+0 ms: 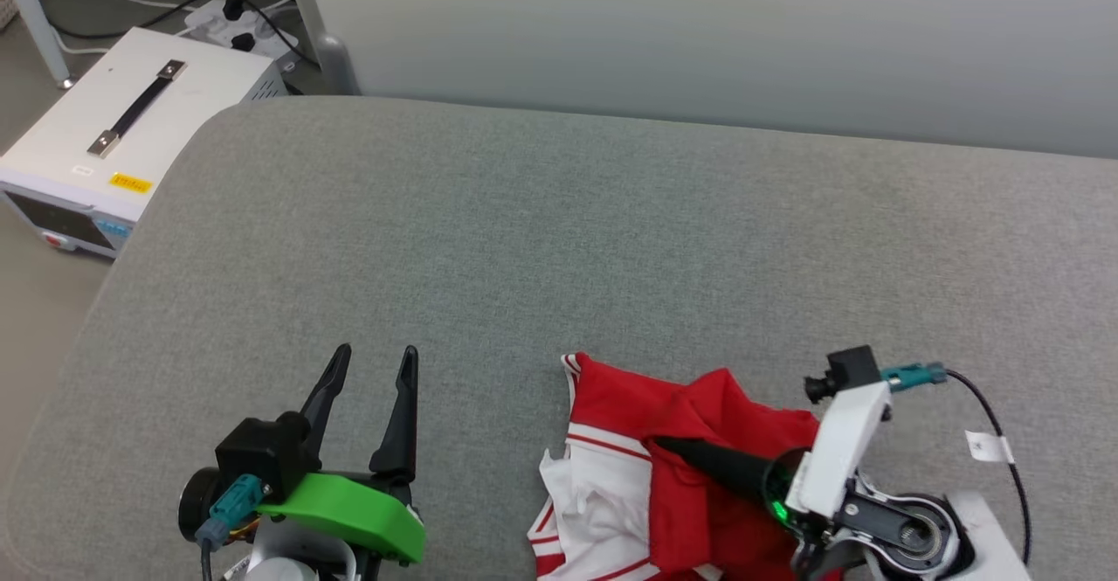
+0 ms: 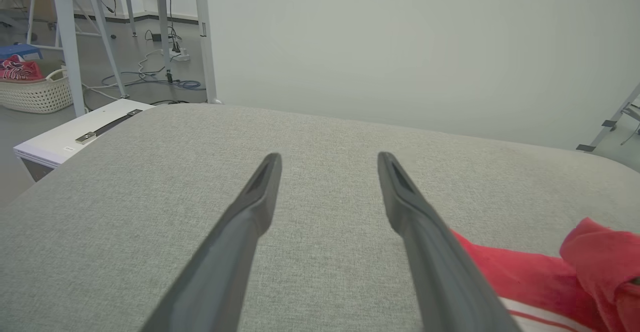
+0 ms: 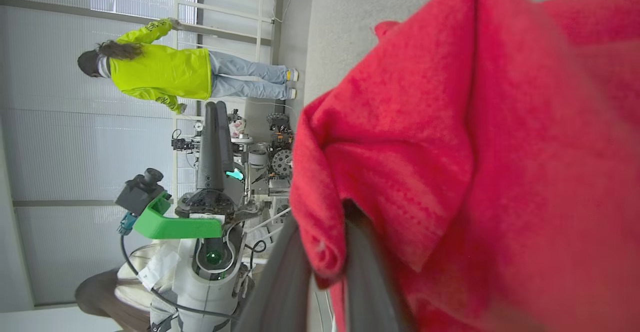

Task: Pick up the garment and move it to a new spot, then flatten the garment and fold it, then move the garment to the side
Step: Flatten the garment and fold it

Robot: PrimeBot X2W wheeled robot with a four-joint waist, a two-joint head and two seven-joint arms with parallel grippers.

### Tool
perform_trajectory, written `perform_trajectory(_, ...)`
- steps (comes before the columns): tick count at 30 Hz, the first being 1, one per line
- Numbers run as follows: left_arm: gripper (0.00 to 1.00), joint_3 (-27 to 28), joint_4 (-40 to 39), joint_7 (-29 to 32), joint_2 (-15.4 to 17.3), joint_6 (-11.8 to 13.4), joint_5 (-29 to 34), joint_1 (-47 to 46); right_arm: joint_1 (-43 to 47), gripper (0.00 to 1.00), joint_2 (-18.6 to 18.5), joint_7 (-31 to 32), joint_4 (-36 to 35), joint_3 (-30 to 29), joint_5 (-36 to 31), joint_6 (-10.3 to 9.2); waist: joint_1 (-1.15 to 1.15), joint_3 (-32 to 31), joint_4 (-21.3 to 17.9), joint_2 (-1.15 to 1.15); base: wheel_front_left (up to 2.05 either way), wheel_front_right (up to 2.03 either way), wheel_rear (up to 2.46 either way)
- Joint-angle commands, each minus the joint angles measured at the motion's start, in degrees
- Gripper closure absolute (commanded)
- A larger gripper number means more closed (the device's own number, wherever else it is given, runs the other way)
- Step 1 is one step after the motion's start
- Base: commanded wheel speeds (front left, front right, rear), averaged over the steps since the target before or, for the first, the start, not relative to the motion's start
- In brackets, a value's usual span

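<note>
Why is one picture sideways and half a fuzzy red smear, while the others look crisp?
Right wrist view: the camera is rolled over, so the person lies sideways, and the garment sits so near the lens that it blurs. Head view: soft even light, sharp weave on the grey cushion. Left wrist view: wide lens seems to bow the cushion's far edge.

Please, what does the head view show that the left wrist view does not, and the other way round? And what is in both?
Head view, not left wrist view: the right gripper shut on the garment.
Left wrist view, not head view: a basket holding red cloth, and metal frame legs.
Both: the open left gripper, the grey cushion, part of the garment, and the white box with its black handle.
</note>
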Motion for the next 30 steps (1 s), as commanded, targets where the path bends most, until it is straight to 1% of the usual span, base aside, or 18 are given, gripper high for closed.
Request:
perform_trajectory(1,0.0,0.0,0.4,-0.2,-0.2,-0.4,0.3,-1.7,-2.1,1.0,0.1,-2.0,0.8,2.2,0.6,-0.02,0.0,2.4,2.0,0.0,0.0,0.0,0.0)
perform_trajectory(4,0.0,-0.2,0.9,-0.4,-0.6,-0.7,0.3,-2.7,-4.3,1.0,0.1,-5.8,2.6,6.0,1.1,-0.02,0.0,3.9,2.7,0.0,0.0,0.0,0.0)
perform_trajectory(9,0.0,-0.2,2.0,-0.7,-1.3,-1.1,0.4,-3.8,-6.8,1.0,0.1,-10.0,7.5,9.8,-2.5,-0.02,0.0,5.5,3.0,0.0,0.0,0.0,0.0)
perform_trajectory(10,0.0,-0.2,2.2,-0.8,-1.4,-1.1,0.4,-3.9,-7.0,0.98,0.1,-10.5,8.0,10.3,-2.6,-0.02,0.0,5.6,2.8,0.0,0.0,0.0,0.0)
perform_trajectory(11,0.0,-0.1,2.4,-0.9,-1.5,-1.2,0.5,-4.0,-7.2,0.56,0.1,-11.0,8.5,11.0,-2.7,-0.02,0.0,5.6,2.7,0.0,0.0,0.0,0.0)
perform_trajectory(12,0.0,0.0,2.7,-0.9,-1.5,-1.3,0.5,-4.1,-7.4,0.0,0.1,-11.6,8.7,11.7,-2.9,-0.02,0.0,5.7,2.4,0.0,0.0,0.0,0.0)
perform_trajectory(17,0.0,0.3,3.6,-1.1,-1.6,-1.7,0.6,-4.3,-8.3,0.0,-0.2,-14.1,6.5,13.6,-1.8,-0.02,0.0,5.1,0.9,0.0,0.0,0.0,0.0)
perform_trajectory(21,0.0,0.6,3.9,-1.2,-1.4,-1.9,0.8,-4.1,-8.4,0.0,-2.1,-16.1,2.7,14.9,-2.9,-0.02,0.0,4.3,-0.8,0.0,0.0,0.0,0.0)
perform_trajectory(25,0.0,0.9,3.9,-1.3,-1.3,-1.9,0.8,-3.6,-7.3,0.0,-5.8,-18.8,-1.4,15.6,-5.5,-0.02,0.0,3.4,-2.3,0.0,0.0,0.0,0.0)
perform_trajectory(29,0.0,1.5,3.9,-1.3,-1.0,-1.5,0.7,-2.7,-5.5,0.0,-9.6,-23.7,-3.8,14.4,-10.9,-0.02,0.0,2.3,-3.8,0.0,0.0,0.0,0.0)
perform_trajectory(30,0.0,1.6,3.8,-1.3,-0.9,-1.4,0.7,-2.5,-5.1,0.0,-10.5,-25.7,-4.3,13.4,-13.0,-0.02,0.0,2.0,-4.2,0.0,0.0,0.0,0.0)
